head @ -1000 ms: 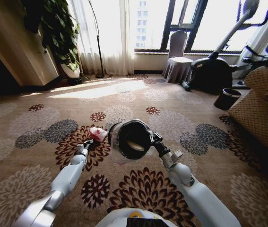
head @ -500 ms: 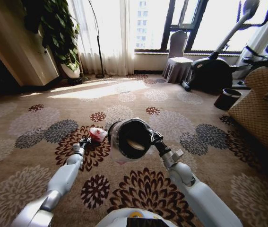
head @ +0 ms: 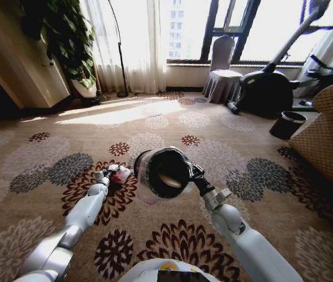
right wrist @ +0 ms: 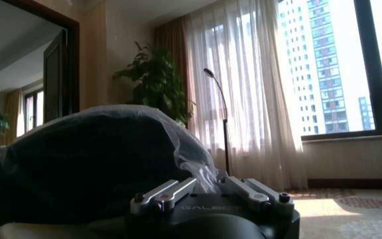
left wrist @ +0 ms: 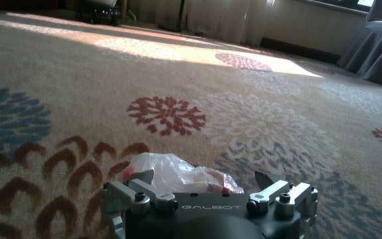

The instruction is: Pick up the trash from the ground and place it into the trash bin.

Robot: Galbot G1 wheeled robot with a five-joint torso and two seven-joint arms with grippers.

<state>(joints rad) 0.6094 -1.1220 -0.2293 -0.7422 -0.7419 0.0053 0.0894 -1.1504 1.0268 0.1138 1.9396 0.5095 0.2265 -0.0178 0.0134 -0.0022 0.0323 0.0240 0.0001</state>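
Left gripper (left wrist: 204, 186) fingers spread around the crumpled wrapper (left wrist: 177, 174); thin film may slip out. Right gripper (right wrist: 211, 191) fingers clamp the tilted trash bin (head: 161, 173); contents could spill.

A flowered carpet fills the floor. The left gripper (head: 108, 175) reaches low to a crumpled red, pink and white piece of trash (head: 120, 174) lying on the carpet (head: 49, 147). The right gripper (head: 193, 174) holds the trash bin (head: 163, 173) tilted, its bag-lined opening facing the camera, just beside the trash.
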